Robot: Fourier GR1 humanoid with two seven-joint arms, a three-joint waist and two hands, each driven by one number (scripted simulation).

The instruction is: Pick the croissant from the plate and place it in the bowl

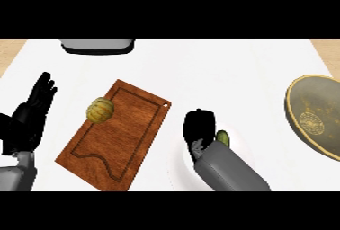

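Croissant (223, 138): only a sliver visible, long axis roughly upright in view, pressed against right hand (200, 128). Fingers curled around it above white plate (181, 167). Left hand (30, 117) spread, resting at left edge.

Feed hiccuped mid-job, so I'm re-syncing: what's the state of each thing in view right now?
Left robot hand: open, fingers up, resting at the left edge.
Right robot hand: curled over something yellow-green, mostly hidden.
Bowl: at the right edge, nothing visible inside.
Cutting board: lying flat on the counter.
Round ridged item: sitting on the board's left edge.
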